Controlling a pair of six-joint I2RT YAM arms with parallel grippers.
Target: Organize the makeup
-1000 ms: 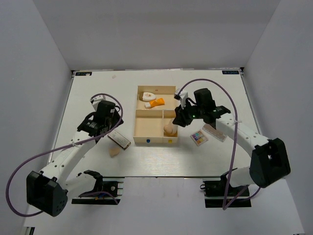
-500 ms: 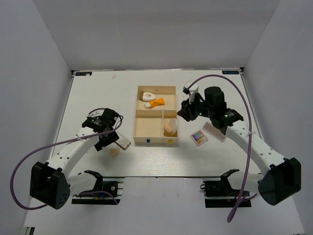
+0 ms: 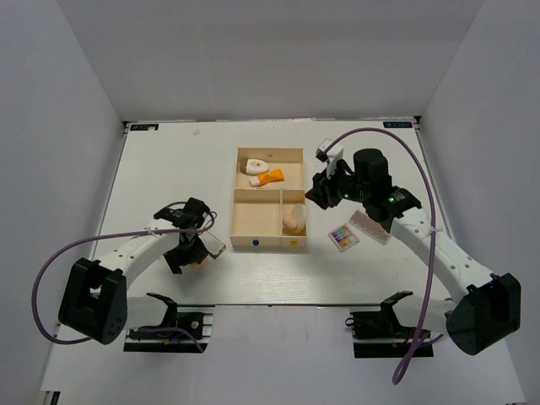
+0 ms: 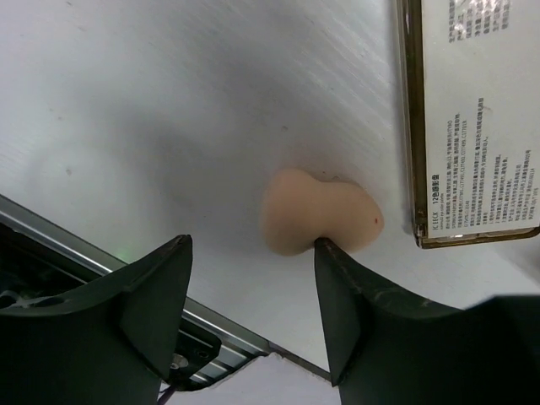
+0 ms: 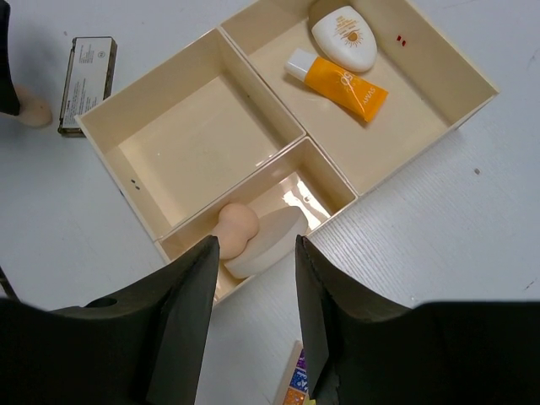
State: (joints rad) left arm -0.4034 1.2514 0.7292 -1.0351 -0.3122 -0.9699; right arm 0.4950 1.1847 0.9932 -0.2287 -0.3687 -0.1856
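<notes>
Left end effector (image 4: 251, 246), released, touches beige sponge (image 4: 316, 221) beside palette (image 4: 472, 118) bearing tiny unreadable print.

The counter (image 3: 160, 160) is white. The box (image 5: 262, 84) is pale cream. One tube (image 5: 346, 84) is orange with a white cap; the teardrop piece (image 5: 344, 35) is white with an orange mark. The sponge (image 4: 316, 221) is peach-beige, the palette (image 4: 472, 118) brown-edged with black print on white.
</notes>
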